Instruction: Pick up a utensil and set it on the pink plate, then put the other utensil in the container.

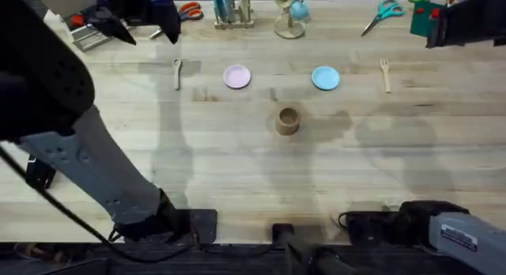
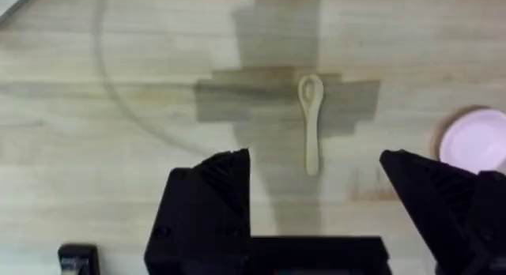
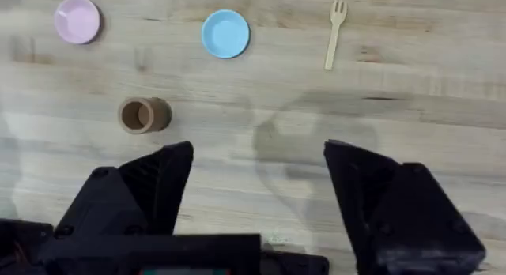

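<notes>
Wooden spoon (image 2: 310, 122) lies flat on the table (image 1: 237, 164), far left, w/ the left gripper (image 2: 315, 208) hanging directly above it, jaws spread wide. In the left wrist view the spoon sits just ahead of the gap between the fingers, handle pointing back toward the gap and bowl away, so its long axis runs roughly across the closing line. Judgement: a straight drop should let the fingers close across the thin handle. Left arm is clearly the nearer one for this pick.

Pink plate (image 1: 236, 77) is just right of the spoon, same far row, nothing on it. Further right sits the light-blue plate (image 1: 325, 78), then the wooden fork (image 1: 386, 74) at far right, tines pointing away. Wooden cup (image 1: 288, 121) stands upright nearer the robot, between the two plates, empty.

Right gripper (image 3: 257, 188) hovers over bare table at the far right, jaws also spread, holding nothing; fork is well apart from it, but that arm is the closer one.

Materials: spoon and fork are pale, thin, smooth wood w/ low profile, prob. hard to get under. Plates are small, round, matte. Cup is a plain light-brown cylinder. Table is butcher-block plank.
</notes>
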